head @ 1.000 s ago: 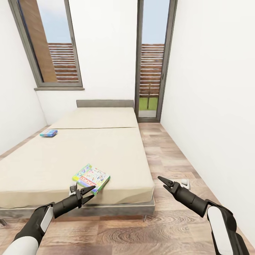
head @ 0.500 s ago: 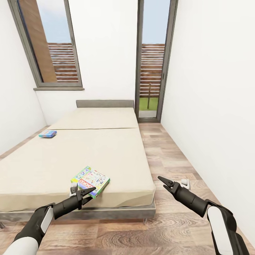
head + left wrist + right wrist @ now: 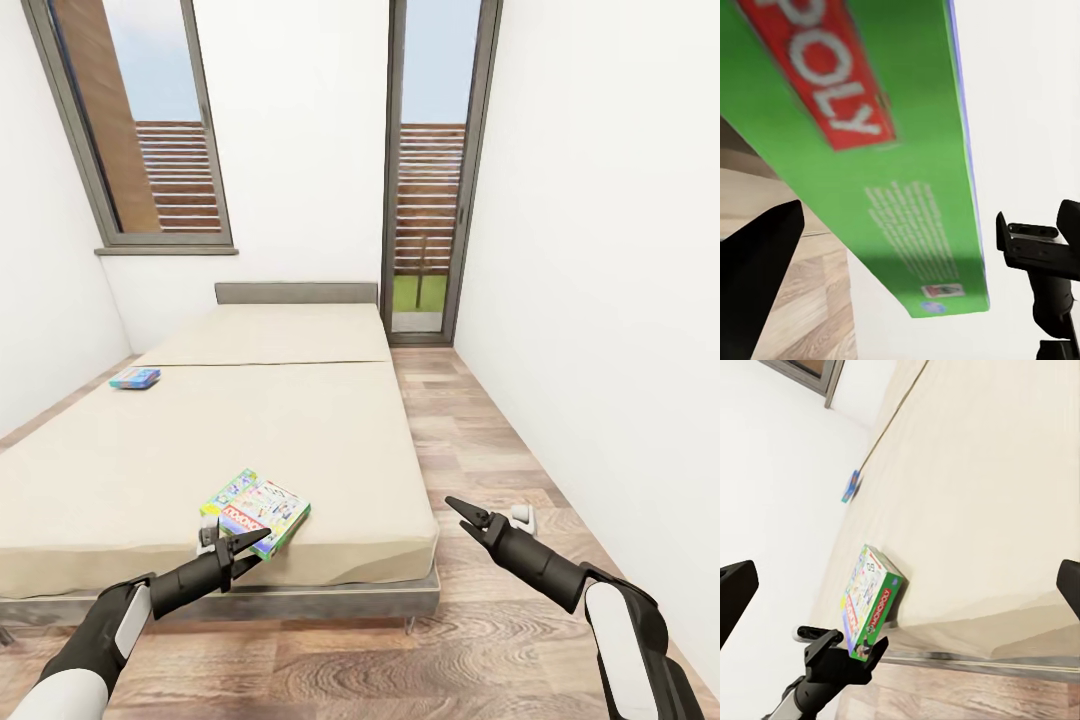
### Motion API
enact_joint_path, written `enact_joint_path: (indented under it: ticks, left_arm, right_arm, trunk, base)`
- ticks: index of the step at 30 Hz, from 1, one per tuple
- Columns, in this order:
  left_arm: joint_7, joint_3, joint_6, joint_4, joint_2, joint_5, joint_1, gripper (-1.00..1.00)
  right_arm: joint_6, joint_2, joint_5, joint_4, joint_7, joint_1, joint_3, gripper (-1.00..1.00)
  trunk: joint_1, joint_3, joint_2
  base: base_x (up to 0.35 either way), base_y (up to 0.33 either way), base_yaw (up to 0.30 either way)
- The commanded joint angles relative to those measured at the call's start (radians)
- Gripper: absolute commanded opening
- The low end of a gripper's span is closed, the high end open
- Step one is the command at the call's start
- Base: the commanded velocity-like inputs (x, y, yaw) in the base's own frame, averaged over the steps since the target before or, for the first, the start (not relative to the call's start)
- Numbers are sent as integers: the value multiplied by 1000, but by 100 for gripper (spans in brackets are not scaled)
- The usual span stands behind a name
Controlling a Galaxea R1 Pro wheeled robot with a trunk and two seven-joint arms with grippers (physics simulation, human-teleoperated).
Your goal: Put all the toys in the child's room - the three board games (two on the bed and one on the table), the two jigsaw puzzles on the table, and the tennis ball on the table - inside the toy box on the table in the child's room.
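green-edged board game (image 3: pixel 896 169) cropped by left wrist view's edge, its small print blurred

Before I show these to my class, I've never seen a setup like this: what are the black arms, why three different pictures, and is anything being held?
It is a simulated two-armed robot. The wide picture comes from a camera on its head, looking over both arms into a bedroom. The other two come from cameras near each pincer. On the bed lie two board games: a green-edged box at the near edge and a small blue one far back. The left pincer is open just in front of the green-edged box; its camera sees that box's green side up close. The right pincer hangs open over the wood floor. Nothing is held.
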Motion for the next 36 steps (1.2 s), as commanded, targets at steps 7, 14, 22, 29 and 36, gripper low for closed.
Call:
enact_joint_path:
  ticks: [7,14,22,29,36]
  left_arm:
    - [-1,7,-16,0,-1,19,-5,-100]
    - [-3,7,-16,0,-1,19,-5,-100]
    - [-2,7,-16,0,-1,19,-5,-100]
    - [-1,7,-16,0,-1,19,-5,-100]
    - [0,6,-16,0,-1,19,-5,-100]
  right_arm:
    - [6,1,5,0,9,-1,-6,100]
    - [6,1,4,0,9,-1,-26,100]
    - [6,1,4,0,9,-1,-27,100]
    - [6,1,4,0,9,-1,-27,100]
    - [6,1,4,0,9,-1,-27,100]
  trunk:
    - [0,-1,0]
    - [0,-1,0]
    - [-2,11,0]
    - [-12,36,16]
    - [-38,58,65]
  base:
    - [0,0,0]
    - [0,0,0]
    - [0,0,0]
    - [0,0,0]
    - [0,0,0]
